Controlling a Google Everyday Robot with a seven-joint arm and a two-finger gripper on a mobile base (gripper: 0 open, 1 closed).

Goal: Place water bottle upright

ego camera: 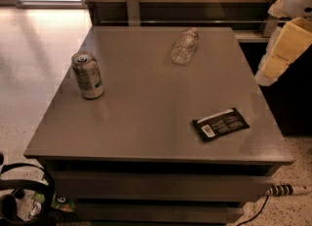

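The water bottle (185,47) is a small clear ribbed bottle lying on its side at the far middle of the grey table (146,122), with its cap end pointing away toward the back edge. My gripper (286,42) shows only as pale yellow and white parts at the right edge of the view. It is raised above the table's right side, to the right of the bottle and apart from it. It holds nothing that I can see.
A green-and-white soda can (88,75) stands upright at the table's left. A black flat packet (221,123) lies near the front right. A wooden wall and rail run behind the table. A black loop lies on the floor at the lower left, and a cable at the lower right.
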